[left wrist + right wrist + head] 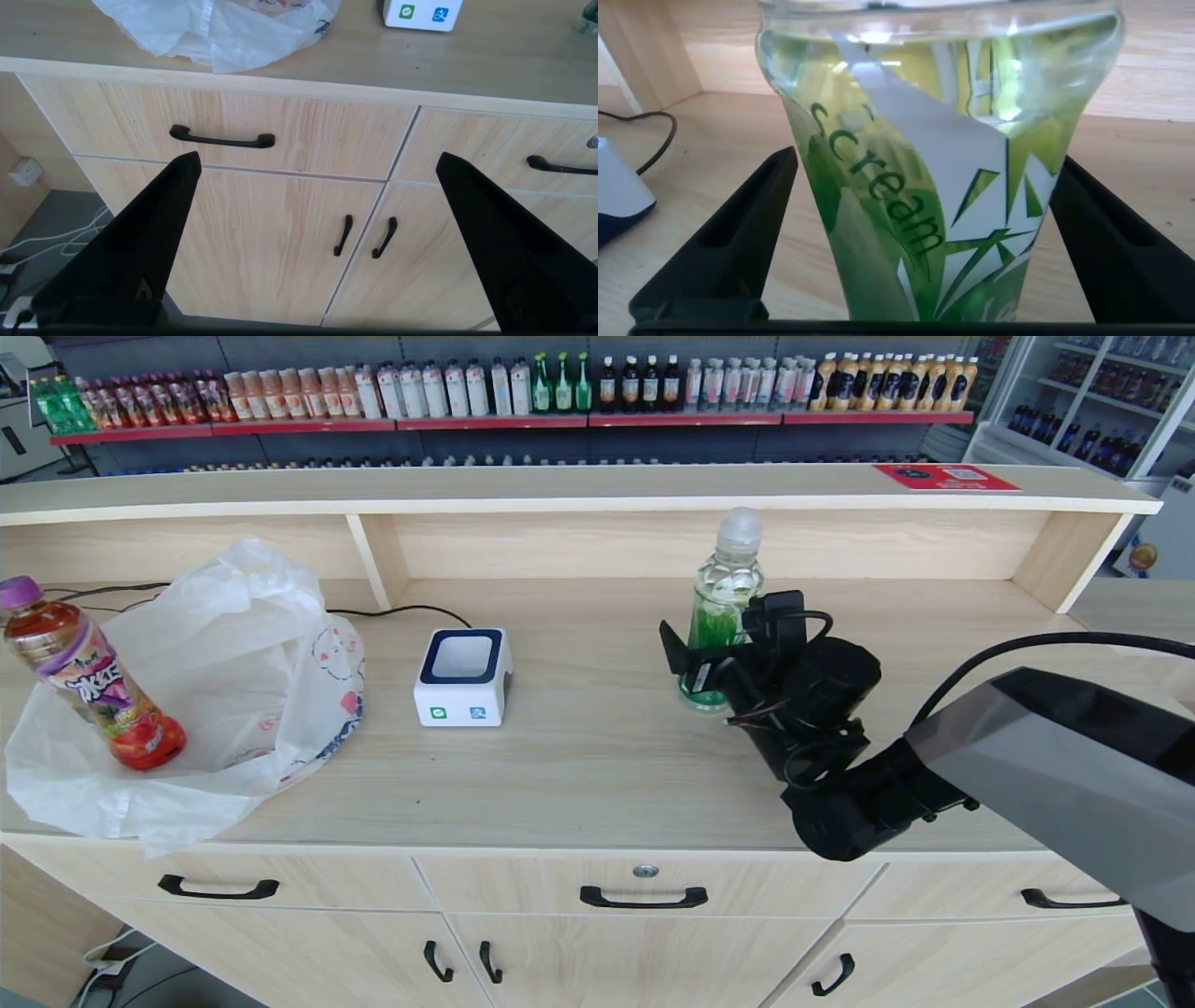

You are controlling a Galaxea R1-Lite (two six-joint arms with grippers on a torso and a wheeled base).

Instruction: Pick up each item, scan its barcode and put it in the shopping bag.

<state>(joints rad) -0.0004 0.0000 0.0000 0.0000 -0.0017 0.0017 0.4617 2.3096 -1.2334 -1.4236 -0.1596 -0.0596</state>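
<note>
A clear bottle (pixel 726 581) with a green label and a pale cap stands upright on the wooden counter (pixel 597 765), right of centre. My right gripper (pixel 721 625) is open around its lower half, one finger on each side. In the right wrist view the bottle (pixel 924 187) stands between the two dark fingers (pixel 738 243). A white scanner (pixel 464 677) with a dark blue top sits mid-counter. At the left a white shopping bag (pixel 261 644) lies open, with a red tea bottle (pixel 93 686) leaning in it. My left gripper (pixel 318 168) hangs open in front of the drawers, higher than the counter top.
A raised shelf (pixel 560 485) with an upright divider (pixel 378 560) runs along the back of the counter. A black cable (pixel 401 609) leads from the scanner toward the bag. Drawers and doors with black handles (pixel 222 140) lie under the counter.
</note>
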